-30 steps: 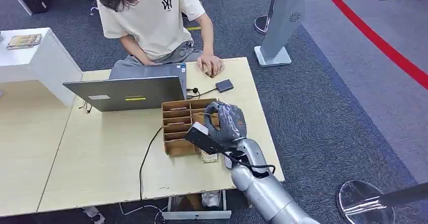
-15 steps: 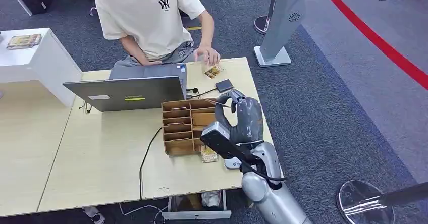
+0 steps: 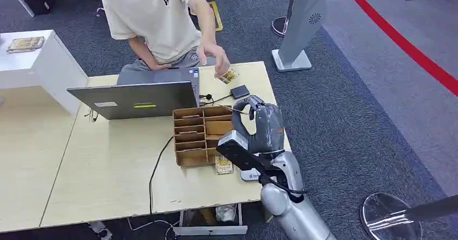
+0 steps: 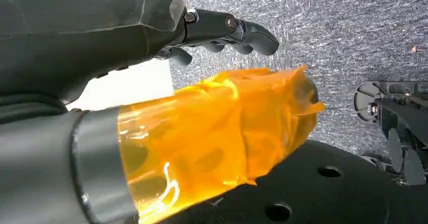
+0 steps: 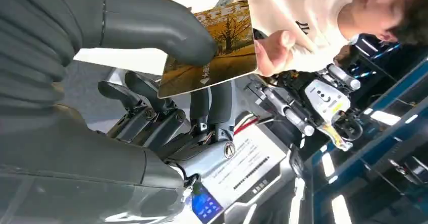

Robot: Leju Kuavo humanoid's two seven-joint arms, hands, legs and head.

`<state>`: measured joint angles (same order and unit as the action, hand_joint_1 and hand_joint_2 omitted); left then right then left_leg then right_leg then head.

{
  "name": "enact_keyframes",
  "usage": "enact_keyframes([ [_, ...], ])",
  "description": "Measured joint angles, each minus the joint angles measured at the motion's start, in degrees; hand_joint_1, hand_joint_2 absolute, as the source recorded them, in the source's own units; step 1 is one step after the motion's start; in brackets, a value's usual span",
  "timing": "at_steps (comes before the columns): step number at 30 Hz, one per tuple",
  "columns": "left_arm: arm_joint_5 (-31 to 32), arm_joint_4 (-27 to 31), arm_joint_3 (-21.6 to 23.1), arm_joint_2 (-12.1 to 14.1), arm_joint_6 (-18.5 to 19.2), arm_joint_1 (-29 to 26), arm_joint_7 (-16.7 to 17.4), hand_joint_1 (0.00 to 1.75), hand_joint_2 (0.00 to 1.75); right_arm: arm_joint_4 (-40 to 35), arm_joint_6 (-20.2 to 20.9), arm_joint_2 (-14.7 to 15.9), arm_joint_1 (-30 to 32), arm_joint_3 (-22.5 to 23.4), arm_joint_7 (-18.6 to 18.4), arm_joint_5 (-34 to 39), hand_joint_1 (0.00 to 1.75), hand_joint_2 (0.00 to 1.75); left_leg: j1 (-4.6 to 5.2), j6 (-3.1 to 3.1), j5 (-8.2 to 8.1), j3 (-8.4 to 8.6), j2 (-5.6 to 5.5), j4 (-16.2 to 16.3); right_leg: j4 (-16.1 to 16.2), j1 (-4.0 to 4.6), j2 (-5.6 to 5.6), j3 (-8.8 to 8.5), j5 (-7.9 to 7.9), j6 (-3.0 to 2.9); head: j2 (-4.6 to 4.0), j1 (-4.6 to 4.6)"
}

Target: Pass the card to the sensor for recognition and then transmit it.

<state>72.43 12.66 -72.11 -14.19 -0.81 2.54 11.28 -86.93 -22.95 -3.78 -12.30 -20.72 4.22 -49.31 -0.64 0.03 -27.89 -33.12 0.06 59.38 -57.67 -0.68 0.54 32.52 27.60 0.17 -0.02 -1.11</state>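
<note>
Yellow card [image 5: 217,47] pinched in my right hand [image 3: 258,125], left hand [image 4: 151,27] holding nothing, fingers extended, person's hand [image 3: 213,56] above the table [image 3: 108,170].

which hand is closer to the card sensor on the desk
Right. The right hand is raised over the desk just short of the sensor, pinching a card. The left hand hangs over the carpet, by the robot's body.

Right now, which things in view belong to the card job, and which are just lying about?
Job:
- card, pinched in the right hand
- small black sensor pad on the table
- person's hand

Lying about:
- laptop
- cardboard organizer
- second card near the person's hand
- left hand, holding nothing
</note>
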Motion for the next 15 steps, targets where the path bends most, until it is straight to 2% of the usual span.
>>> enact_keyframes([
  [7,2.1,0.0,0.1,0.5,0.5,0.0,0.1,0.00,0.00,3.6,2.9,0.1,-7.7,-1.0,-1.2,-4.3,1.75,1.75,0.00,-0.06,0.06,0.01,0.01,0.0,0.0,0.00,0.00,0.00,-0.06,-0.03,0.00,0.02],
  [15,4.1,0.0,1.0,1.4,1.5,0.2,0.6,0.00,0.00,13.9,6.0,0.1,-20.0,-4.1,-3.0,-10.5,1.75,1.75,-0.01,-0.10,0.13,0.01,0.00,0.0,-0.1,0.01,0.01,0.01,-0.12,-0.08,0.00,0.02],
])
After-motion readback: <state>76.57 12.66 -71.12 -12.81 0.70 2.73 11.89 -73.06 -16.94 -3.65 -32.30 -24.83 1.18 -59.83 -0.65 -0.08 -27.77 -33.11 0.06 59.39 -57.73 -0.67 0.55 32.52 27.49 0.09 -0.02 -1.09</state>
